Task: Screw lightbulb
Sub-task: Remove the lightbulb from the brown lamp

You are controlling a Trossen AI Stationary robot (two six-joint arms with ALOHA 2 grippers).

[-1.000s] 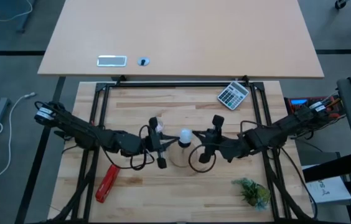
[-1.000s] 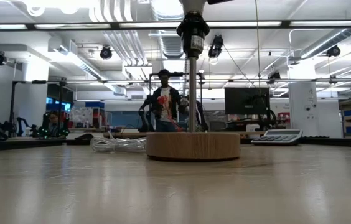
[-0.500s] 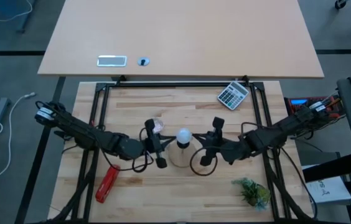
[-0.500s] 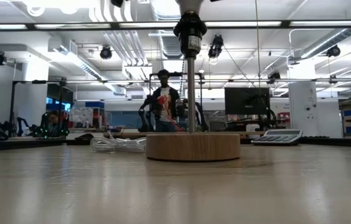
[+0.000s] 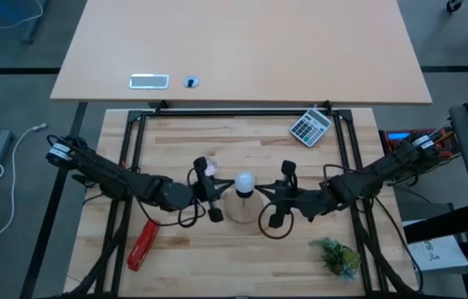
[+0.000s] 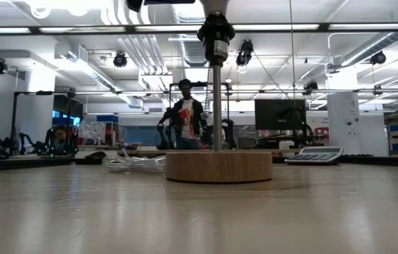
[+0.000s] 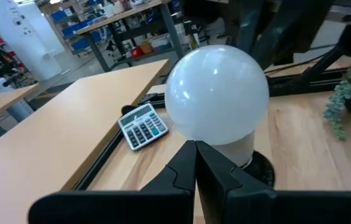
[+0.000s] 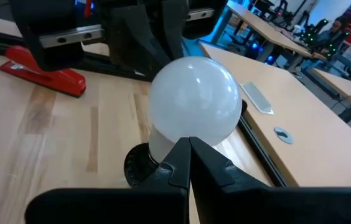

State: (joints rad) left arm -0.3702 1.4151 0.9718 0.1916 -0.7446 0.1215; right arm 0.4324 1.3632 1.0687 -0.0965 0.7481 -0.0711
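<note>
The white lightbulb (image 5: 245, 181) sits upright in a black socket (image 6: 215, 39). The socket tops a thin pole on the round wooden disc (image 6: 219, 166) at mid table. My left gripper (image 5: 220, 196) is shut just left of the bulb. My right gripper (image 5: 269, 198) is shut just right of it. In the left wrist view the bulb (image 7: 217, 93) stands right over my left gripper (image 7: 195, 149). In the right wrist view the bulb (image 8: 194, 102) stands over my right gripper (image 8: 189, 146). My left gripper lies with its shut fingertips against the bulb's narrow lower part (image 7: 241, 148), just under the globe. It comes nearly level from the table's left. The tips themselves hide the exact spot. My right gripper lies the same way, shut fingertips against the bulb's lower part (image 8: 160, 146), nearly level from the table's right. The bulb stays upright in its socket between the two.
A red stapler (image 5: 143, 245) lies near left, a small plant (image 5: 335, 256) near right, and a calculator (image 5: 310, 127) far right. A clear plastic scrap (image 5: 209, 167) lies beside my left gripper. A tan table (image 5: 242, 50) stands beyond the far edge.
My left gripper has sunk slightly and turned a little, uncovering more of the clear scrap. My right gripper has moved slightly toward the near edge. The socket atop the pole has shifted slightly sideways; the wooden disc has stayed put.
</note>
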